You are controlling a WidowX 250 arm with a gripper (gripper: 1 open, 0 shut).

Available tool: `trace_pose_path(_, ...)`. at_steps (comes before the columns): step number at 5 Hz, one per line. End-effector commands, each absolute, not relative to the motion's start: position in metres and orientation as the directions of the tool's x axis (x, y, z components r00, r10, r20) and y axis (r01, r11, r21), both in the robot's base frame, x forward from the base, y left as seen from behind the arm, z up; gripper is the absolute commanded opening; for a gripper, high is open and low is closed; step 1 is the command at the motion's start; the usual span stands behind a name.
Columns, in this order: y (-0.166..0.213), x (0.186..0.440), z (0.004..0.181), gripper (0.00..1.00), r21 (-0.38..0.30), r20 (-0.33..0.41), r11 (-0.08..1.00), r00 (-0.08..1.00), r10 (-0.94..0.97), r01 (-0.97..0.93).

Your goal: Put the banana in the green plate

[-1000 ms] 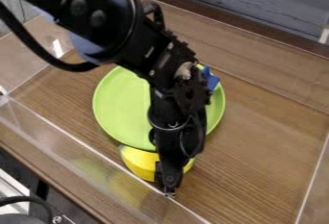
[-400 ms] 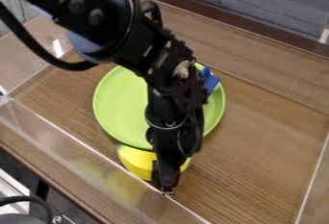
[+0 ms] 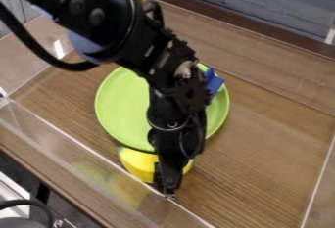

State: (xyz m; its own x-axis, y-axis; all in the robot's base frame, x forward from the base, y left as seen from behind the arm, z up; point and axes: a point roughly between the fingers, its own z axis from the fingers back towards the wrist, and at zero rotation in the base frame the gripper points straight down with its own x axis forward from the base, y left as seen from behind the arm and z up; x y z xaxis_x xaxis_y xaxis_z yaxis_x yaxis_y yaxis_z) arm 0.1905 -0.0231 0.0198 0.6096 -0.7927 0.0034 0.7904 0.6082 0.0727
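The yellow banana (image 3: 139, 161) lies on the wooden table just in front of the green plate (image 3: 131, 100), near the table's front edge. My gripper (image 3: 170, 180) points straight down over the banana's right end, with its fingers shut on the banana. The black arm covers the middle and right side of the plate. Much of the banana is hidden behind the gripper.
A blue block (image 3: 211, 80) sits at the plate's far right rim, partly behind the arm. A clear wall (image 3: 78, 154) runs along the table's front edge, close to the gripper. Bare wooden table (image 3: 275, 134) lies to the right.
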Motion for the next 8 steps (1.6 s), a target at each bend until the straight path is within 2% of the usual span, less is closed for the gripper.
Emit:
trace_pose_path(1, -0.0204, 0.2013, 0.027, 0.0, 0.106, 0.034, 0.62, 0.62, -0.784, 0.778)
trace_pose_path(8, -0.015, 0.2038, 0.0236, 0.0, 0.104, 0.035, 0.644, 0.644, -0.764, 0.758)
